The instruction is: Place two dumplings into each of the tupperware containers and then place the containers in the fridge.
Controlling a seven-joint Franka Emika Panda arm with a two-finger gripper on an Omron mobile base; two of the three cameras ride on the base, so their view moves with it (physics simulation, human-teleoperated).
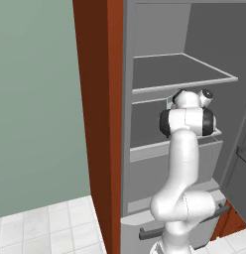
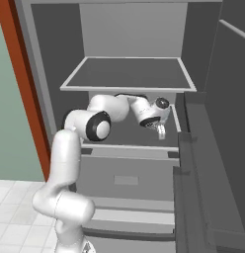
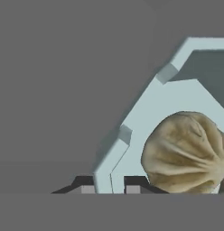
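Since you've got the gripper point(image 3: 107, 186) pinched on the thin side wall of the tupperware container point(image 3: 177, 97), with one dark tip either side of the rim and the jaws nearly together, you're already holding it in the sensible spot; that pale blue tub looks like light, thin plastic, so I'd guess it flexes a bit and could swivel around a single-edge pinch if you swing it fast; the wall looks smooth too, so probably slippery. From the base cameras you can see the arm reaching into the open fridge point(image 2: 129, 74), hand sitting just under the upper shelf and over the middle one; whether the tub is resting on that shelf or hanging just above it, you can't tell from these angles. One dumpling point(image 3: 186, 153) sits inside right by the gripped wall; it looks soft and loose, so tilt the tub and it'll likely roll; keep things level and let go gently.
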